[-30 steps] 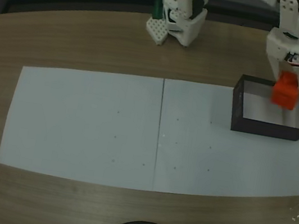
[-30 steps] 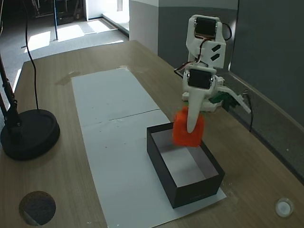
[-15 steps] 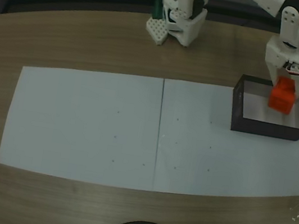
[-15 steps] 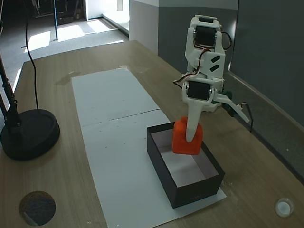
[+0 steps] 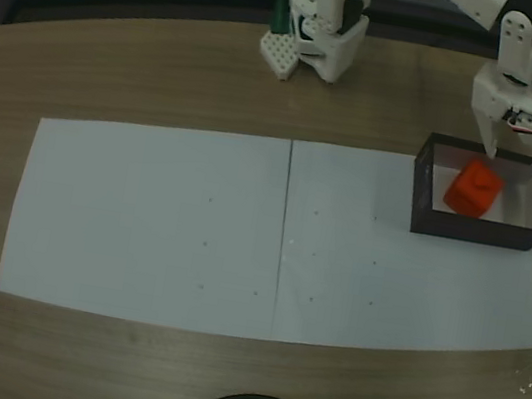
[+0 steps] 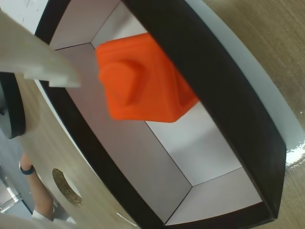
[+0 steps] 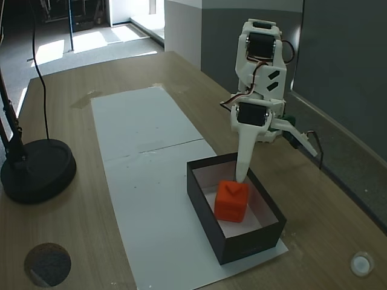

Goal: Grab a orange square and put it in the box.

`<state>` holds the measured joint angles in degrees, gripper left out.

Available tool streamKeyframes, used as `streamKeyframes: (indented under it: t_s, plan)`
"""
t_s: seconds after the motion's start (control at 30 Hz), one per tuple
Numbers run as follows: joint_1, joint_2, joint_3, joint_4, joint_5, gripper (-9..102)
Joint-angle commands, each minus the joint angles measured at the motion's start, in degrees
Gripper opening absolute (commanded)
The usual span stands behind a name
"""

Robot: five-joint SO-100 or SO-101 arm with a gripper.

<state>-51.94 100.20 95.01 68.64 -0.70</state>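
The orange square [image 5: 472, 189] lies inside the box [image 5: 474, 230], near its middle, and nothing holds it. My gripper [image 5: 513, 163] hangs open just above the box's far wall, its jaws spread wide. In a fixed view the cube [image 7: 231, 200] rests on the pale floor of the box [image 7: 202, 214], with one white fingertip [image 7: 241, 175] pointing down just over it. The wrist view looks down into the box [image 6: 214, 90] at the cube [image 6: 143, 81], with a white finger [image 6: 33, 57] at the upper left, apart from it.
White paper sheets [image 5: 191, 228] cover the wooden table under the box. A black lamp base [image 7: 36, 169] stands at the near side. The arm's base [image 5: 324, 26] sits at the far edge. A person's arm [image 6: 33, 195] shows beyond the table.
The gripper lowered the cube over the box and opened. The cube dropped from the fingers and now lies on the box floor.
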Motion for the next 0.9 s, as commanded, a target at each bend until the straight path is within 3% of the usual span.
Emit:
streamKeyframes:
  t_s: [0.0, 0.07, 0.43, 0.6, 0.87]
  plan:
    - [1.8, 3.3, -2.9, 1.5, -0.1, 9]
    - [4.0, 5.5, -4.5, 3.2, -0.2, 1]
    - [36.8, 41.7, -2.2, 11.5, 4.4, 0]
    - [43.2, 62.5, 13.6, 10.5, 4.3, 0]
    - [49.9, 86.7, 35.7, 1.2, -1.0, 0]
